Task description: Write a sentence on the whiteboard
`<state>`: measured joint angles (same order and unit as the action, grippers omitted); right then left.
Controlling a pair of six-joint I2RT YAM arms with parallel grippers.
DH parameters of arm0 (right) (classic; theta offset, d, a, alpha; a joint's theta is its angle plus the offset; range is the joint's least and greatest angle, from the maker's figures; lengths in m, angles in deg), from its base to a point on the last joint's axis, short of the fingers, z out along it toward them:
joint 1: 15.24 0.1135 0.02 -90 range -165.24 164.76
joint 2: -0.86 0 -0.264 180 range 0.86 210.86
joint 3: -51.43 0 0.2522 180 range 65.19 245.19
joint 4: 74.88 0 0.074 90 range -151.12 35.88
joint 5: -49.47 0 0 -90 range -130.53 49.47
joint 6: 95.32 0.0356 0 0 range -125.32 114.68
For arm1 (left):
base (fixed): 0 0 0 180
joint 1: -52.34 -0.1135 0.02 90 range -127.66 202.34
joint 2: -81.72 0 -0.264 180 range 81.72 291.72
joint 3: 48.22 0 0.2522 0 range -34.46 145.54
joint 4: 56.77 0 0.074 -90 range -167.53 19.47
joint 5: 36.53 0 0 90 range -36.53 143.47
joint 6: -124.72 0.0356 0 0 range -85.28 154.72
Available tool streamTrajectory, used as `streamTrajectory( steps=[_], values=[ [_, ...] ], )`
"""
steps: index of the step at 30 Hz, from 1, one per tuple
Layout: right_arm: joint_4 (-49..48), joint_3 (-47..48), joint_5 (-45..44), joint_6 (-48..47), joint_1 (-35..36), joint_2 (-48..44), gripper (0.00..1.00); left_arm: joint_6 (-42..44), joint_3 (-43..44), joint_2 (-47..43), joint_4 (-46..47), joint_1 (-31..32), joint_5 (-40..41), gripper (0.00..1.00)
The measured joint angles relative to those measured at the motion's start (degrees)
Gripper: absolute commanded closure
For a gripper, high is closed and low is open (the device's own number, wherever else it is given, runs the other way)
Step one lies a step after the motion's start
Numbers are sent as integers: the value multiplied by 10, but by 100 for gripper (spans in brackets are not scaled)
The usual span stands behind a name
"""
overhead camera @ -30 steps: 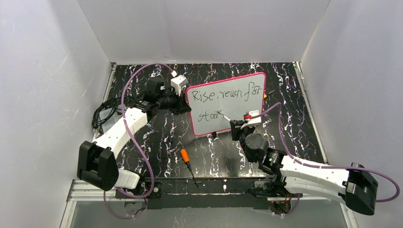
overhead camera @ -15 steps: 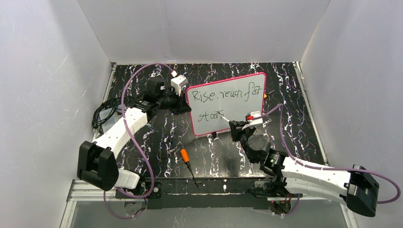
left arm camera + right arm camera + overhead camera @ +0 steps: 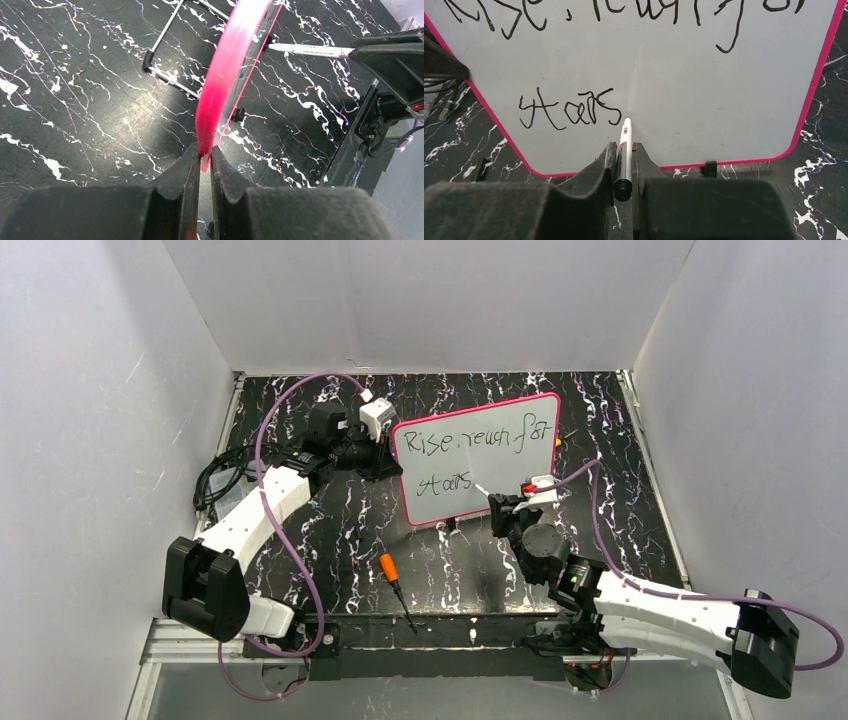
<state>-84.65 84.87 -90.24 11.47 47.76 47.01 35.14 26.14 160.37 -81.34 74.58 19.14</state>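
The whiteboard [image 3: 505, 465] stands near the middle of the black marbled table [image 3: 330, 530], tilted back, its pink-red frame facing the arms. The sentence [image 3: 472, 438] runs across it in thin black letters, "Rise, reach for" on top and "stars" below at the left.

The right wrist view shows the lower word [image 3: 569, 112] far more plainly than the overhead view does. It also shows a white marker [image 3: 625, 135] whose tip sits at the board face just right of the last letter. The right gripper [image 3: 624, 152] is clamped narrowly on the marker's barrel, the black end of the marker poking out behind the fingers. A small black foot [image 3: 708, 167] sits under the lower frame.

The left wrist view sees the board edge-on. The left gripper [image 3: 204, 155] pinches the pink frame [image 3: 227, 65] at its side edge, jaws nearly closed on it. Only here does a wire stand [image 3: 165, 35] show behind the board, and the marker [image 3: 305, 49] is seen from the side reaching the face.

The overhead view alone shows an orange-handled tool [image 3: 392, 575] lying on the table nearer the arm bases, well apart from the board.
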Motion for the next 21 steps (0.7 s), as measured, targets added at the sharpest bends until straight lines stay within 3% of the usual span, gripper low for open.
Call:
streamTrajectory(
  steps=[21],
  values=[
    [-31, -7, -11, -7, 0, 27, 99, 0, 1, 2, 1, 0, 1, 100]
  ],
)
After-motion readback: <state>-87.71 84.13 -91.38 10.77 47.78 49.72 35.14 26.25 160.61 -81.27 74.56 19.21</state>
